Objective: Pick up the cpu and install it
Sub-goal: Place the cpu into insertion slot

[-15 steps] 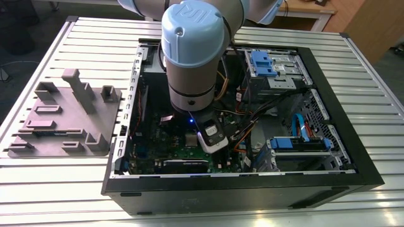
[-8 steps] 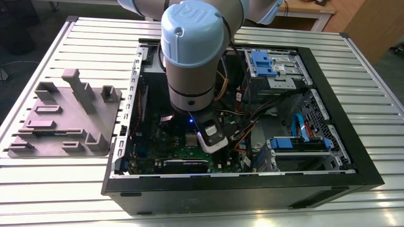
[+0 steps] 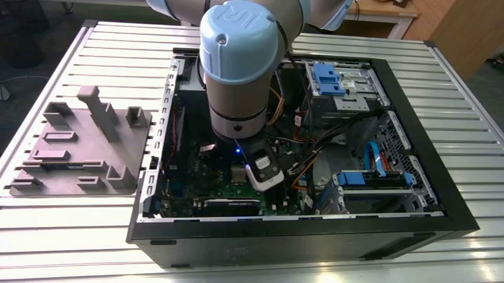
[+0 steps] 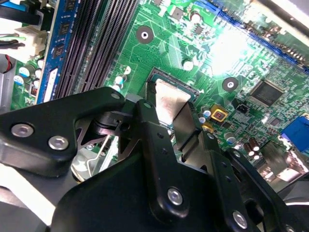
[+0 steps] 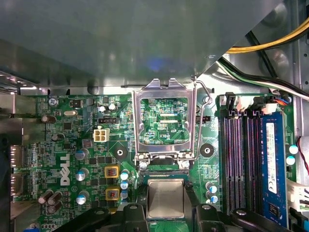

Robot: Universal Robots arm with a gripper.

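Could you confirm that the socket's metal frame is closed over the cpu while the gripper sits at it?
Not quite: the metal frame is flipped open, leaving the cpu uncovered, as the first wrist view shows; the gripper does sit at it.

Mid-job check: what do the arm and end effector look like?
The arm is a grey tube with a rounded light-blue joint cap bearing an embossed mark, and a blue light near the wrist. The end effector is black, with flat linked fingers held by silver screws.
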